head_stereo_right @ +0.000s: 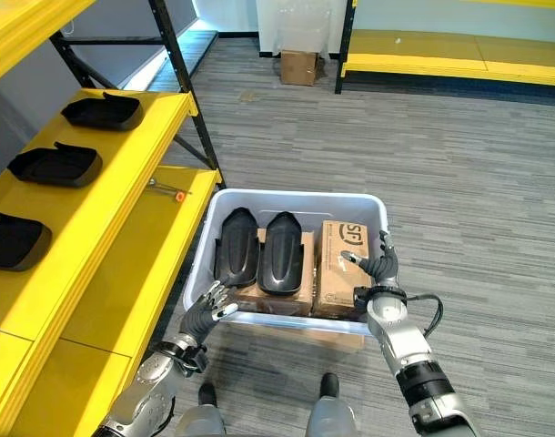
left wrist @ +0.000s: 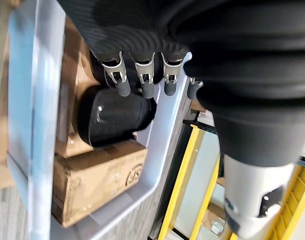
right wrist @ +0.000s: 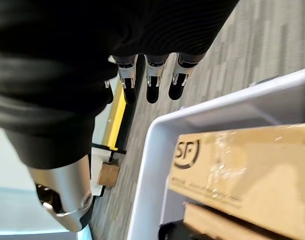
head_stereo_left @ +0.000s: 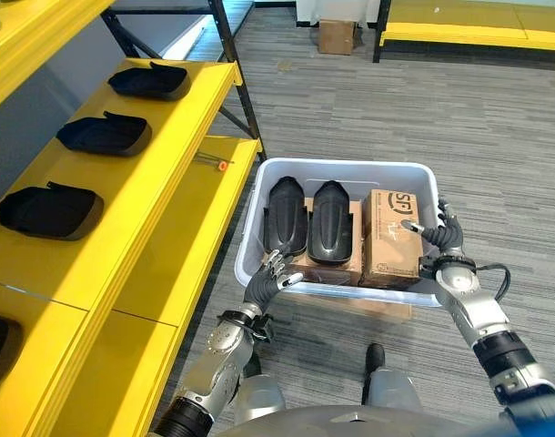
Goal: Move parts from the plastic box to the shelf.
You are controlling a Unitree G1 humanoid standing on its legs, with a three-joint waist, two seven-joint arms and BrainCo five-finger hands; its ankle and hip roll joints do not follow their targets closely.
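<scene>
A pale plastic box [head_stereo_left: 341,166] stands on a cardboard box and holds two black moulded parts [head_stereo_left: 287,214] [head_stereo_left: 332,220] lying side by side on cardboard. A taller cardboard carton [head_stereo_left: 391,237] fills its right part. My left hand [head_stereo_left: 274,271] hovers at the box's near-left corner, open, fingers [left wrist: 142,82] pointing toward the nearer black part [left wrist: 112,117]. Beside the box's right wall, next to the carton [right wrist: 252,170], my right hand [head_stereo_left: 443,238] is open with fingers [right wrist: 152,82] straight and nothing held.
The yellow shelf [head_stereo_left: 159,173] runs along the left and carries black parts [head_stereo_left: 150,82] [head_stereo_left: 105,135] [head_stereo_left: 48,211]. On its lower board [head_stereo_left: 196,237] lies a small orange-tipped tool [head_stereo_left: 216,164]. A cardboard box [head_stereo_left: 337,36] and another yellow rack [head_stereo_left: 469,32] stand far off.
</scene>
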